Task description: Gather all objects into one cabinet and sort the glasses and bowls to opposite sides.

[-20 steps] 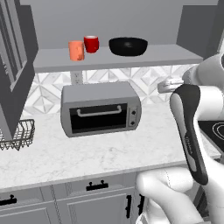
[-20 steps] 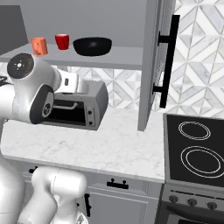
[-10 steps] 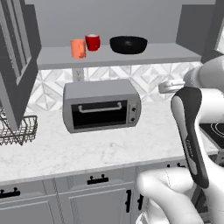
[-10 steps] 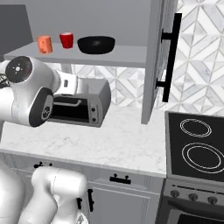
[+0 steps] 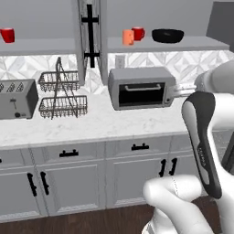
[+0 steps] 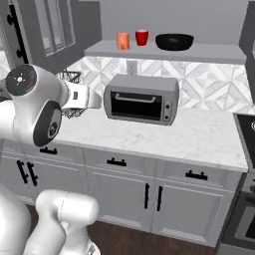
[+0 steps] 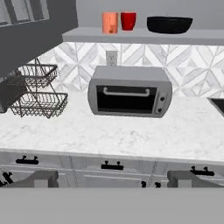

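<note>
An orange cup (image 5: 128, 37), a red mug (image 5: 138, 33) and a wide black bowl (image 5: 167, 35) stand in a row on the grey shelf (image 5: 201, 44) of the open right cabinet, above the toaster oven. The same orange cup (image 7: 110, 22), red mug (image 7: 128, 20) and bowl (image 7: 169, 24) appear far ahead in the hand view. A second red mug (image 5: 6, 34) sits alone on the left cabinet's shelf (image 5: 45, 45). My gripper (image 7: 114, 179) is open and holds nothing, its fingertips (image 7: 41, 178) wide apart, well back from the counter.
A silver toaster oven (image 5: 142, 87) stands on the marble counter (image 5: 91, 123), with a two-tier wire basket rack (image 5: 61, 93) and a toaster (image 5: 16, 98) to its left. Cabinet doors with black bar handles (image 5: 90, 27) stand between the two shelves. A black stove (image 6: 246, 134) lies at the right.
The whole picture has shifted: the base has backed off and moved left, bringing the left shelf with its red mug, the rack and the toaster into view. The objects have not moved.
</note>
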